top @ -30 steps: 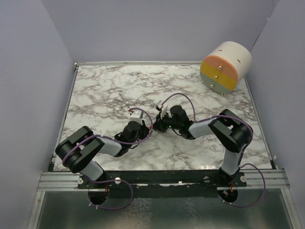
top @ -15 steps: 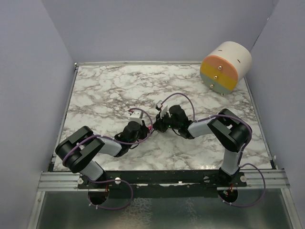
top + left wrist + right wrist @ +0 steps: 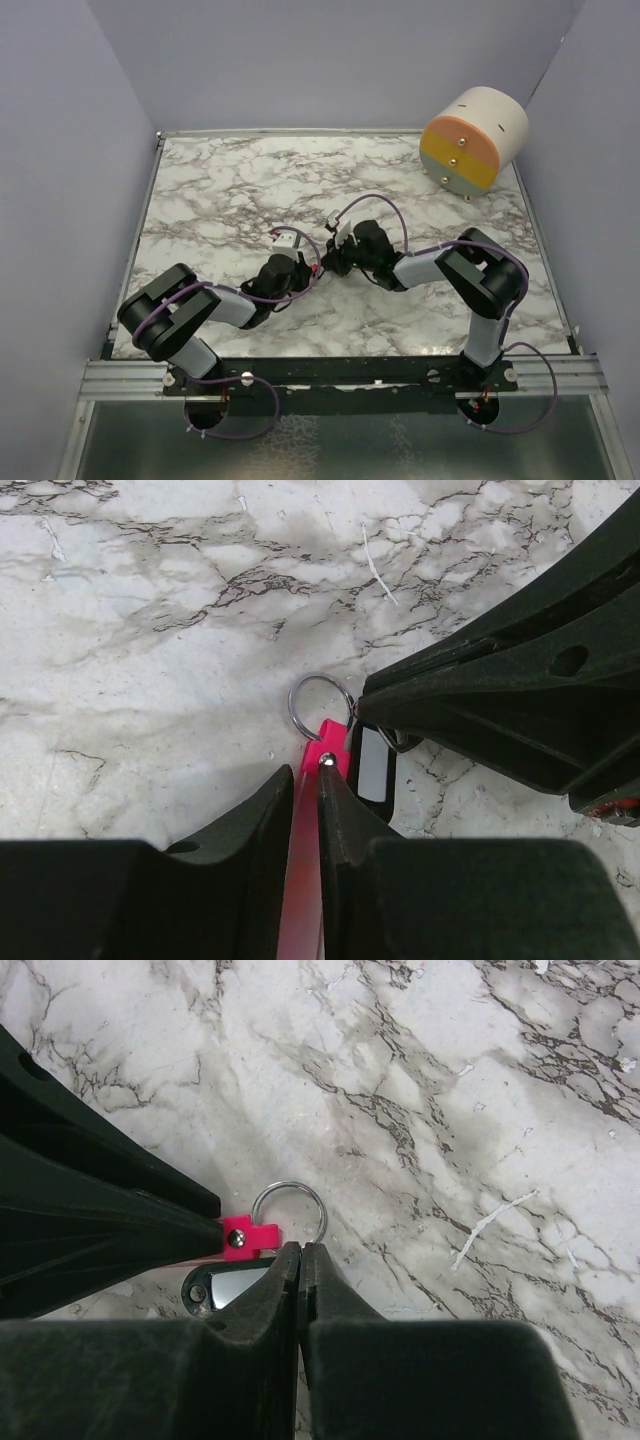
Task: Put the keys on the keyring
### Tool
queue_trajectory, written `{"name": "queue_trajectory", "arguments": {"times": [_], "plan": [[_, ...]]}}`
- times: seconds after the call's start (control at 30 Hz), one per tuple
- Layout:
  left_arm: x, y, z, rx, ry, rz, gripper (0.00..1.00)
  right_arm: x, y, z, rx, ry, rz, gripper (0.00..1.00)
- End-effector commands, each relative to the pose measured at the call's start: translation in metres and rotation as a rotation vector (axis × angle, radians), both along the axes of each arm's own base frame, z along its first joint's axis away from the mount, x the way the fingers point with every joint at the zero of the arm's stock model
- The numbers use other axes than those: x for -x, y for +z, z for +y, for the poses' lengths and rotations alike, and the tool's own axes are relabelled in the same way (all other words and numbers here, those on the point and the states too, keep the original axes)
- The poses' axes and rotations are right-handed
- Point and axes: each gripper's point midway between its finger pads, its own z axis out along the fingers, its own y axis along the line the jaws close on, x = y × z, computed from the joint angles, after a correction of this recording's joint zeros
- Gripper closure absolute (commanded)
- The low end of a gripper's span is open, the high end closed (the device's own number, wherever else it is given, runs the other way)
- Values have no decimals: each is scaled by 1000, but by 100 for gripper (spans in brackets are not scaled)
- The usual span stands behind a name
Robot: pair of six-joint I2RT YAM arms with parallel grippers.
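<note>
Left gripper (image 3: 308, 780) is clamping the keyring (image 3: 325, 742) by its pink strip, presenting the ring (image 3: 320, 705) flat on the table (image 3: 450, 1080). Right gripper (image 3: 300, 1252), jaws standing nearly together, is meeting the ring's edge. The key (image 3: 228, 1288) is lying just beside the strip; whether it is gripped cannot be told.

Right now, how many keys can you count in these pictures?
1. The key sits at the tip of the right gripper, beside the pink tag; others could be hidden from view.

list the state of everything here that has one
keyring, strip clamped, no key on it
left tool, shut on the keyring
right tool, shut, tips at the keyring
key, not on the keyring, partly under the right tool
drum, lying on its side
</note>
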Motion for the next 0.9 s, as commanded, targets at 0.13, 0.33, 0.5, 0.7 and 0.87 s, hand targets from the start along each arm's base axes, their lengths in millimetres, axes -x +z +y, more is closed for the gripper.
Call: {"name": "queue_trajectory", "arguments": {"times": [0.13, 0.33, 0.5, 0.7, 0.87], "plan": [[24, -43, 26, -140, 6, 120, 80, -17, 9, -7, 58, -48, -100, 99], [24, -44, 26, -142, 3, 123, 80, -21, 21, -12, 46, -66, -170, 99], [24, -44, 25, -143, 1, 122, 80, -20, 30, -11, 31, -48, -207, 99], [22, -41, 25, -144, 1, 112, 80, -3, 40, -11, -2, 43, -260, 99], [22, -41, 24, -143, -4, 112, 80, 7, 36, -5, 36, 156, -281, 99]]}}
